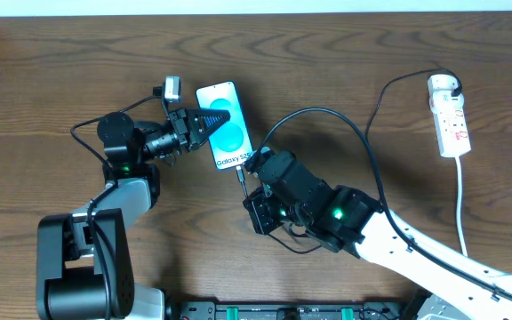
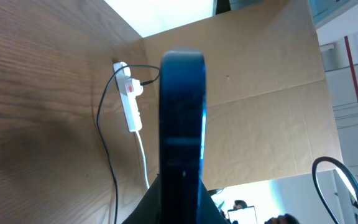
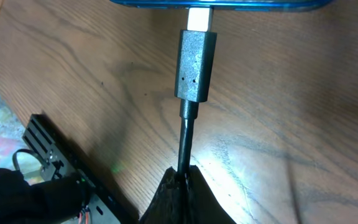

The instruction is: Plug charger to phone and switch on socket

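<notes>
We saw the phone (image 1: 229, 142) near the middle of the desk (image 1: 60, 71), screen lit blue. The left pincer (image 1: 212, 119) was closed on it from its left side, the dark fingers covering part of the screen. In the left wrist view the phone (image 2: 182, 124) showed only edge-on, a dark blue slab filling the centre, and the fingers gripping it were cut off at the bottom of the frame.

The right pincer (image 1: 259, 190) sat just below the phone's bottom edge, shut on the charger (image 1: 327, 111) a little behind its connector (image 3: 196, 65). From the right wrist, the connector's metal tip met the phone's edge (image 3: 260, 3) (how deep it sat we could not tell, the frame cutting it off there).

The black cable looped away to the right, and part of its run was hidden under the right arm. Its white plug (image 1: 444, 86) stood in the socket (image 1: 449, 124) at the desk's far right, well apart from the phone. The socket's red switches were too small to read, and its white cord (image 1: 461, 204) trailed toward the near edge.
</notes>
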Robot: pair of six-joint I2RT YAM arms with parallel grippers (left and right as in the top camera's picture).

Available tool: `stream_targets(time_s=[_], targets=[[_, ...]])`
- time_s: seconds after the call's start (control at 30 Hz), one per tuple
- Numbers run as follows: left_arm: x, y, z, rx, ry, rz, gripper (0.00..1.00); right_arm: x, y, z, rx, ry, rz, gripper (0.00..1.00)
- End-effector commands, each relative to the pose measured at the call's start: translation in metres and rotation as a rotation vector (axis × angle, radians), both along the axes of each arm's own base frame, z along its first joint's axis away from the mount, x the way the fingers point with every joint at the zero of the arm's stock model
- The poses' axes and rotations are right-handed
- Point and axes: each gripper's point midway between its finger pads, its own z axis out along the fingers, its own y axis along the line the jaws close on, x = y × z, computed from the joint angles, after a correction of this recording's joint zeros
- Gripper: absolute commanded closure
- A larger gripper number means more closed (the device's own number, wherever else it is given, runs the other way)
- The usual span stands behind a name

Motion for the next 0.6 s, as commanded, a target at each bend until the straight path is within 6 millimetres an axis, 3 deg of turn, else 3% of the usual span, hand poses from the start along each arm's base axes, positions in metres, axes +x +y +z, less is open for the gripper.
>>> stream_targets(time_s=[0.0, 0.57], targets=[[-0.0009, -0.0001, 0.0096, 0.004, -0.037, -0.018, 0.93, -0.0011, 0.0003, 0.0068, 0.028, 0.002, -0.003, 0.99], [-0.001, -0.0002, 0.0096, -0.004, -0.016, -0.018, 0.93, -0.0017, 0.0011, 0.0072, 0.035, 0.016, -0.017, 0.99]])
